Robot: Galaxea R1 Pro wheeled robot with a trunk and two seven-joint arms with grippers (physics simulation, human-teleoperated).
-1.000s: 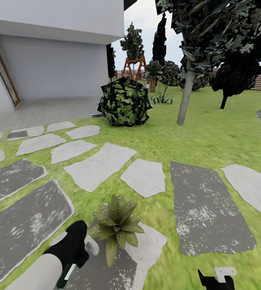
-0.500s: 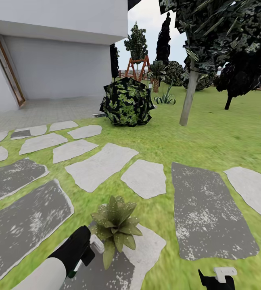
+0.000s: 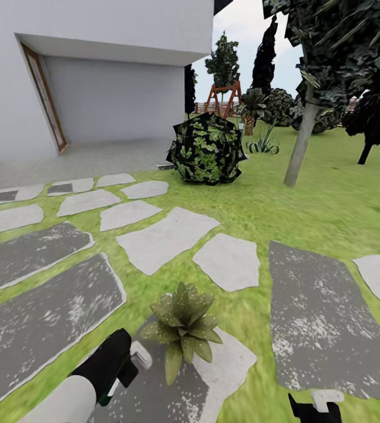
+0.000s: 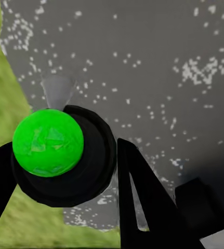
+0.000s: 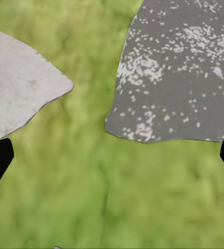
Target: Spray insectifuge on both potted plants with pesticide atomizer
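Left gripper (image 4: 65, 171) fingers grasping green-capped black atomizer (image 4: 54, 150) beside leafy potted plant (image 3: 184, 323) lower centre; spraying apparently due. Right gripper (image 5: 112, 155) released.

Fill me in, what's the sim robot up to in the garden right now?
The left gripper is shut on the atomizer, a black sprayer with a green cap, held over a grey stepping stone right next to a potted plant. Its leaves look speckled, though I can't say how fully. The right gripper hangs open and empty over the lawn.
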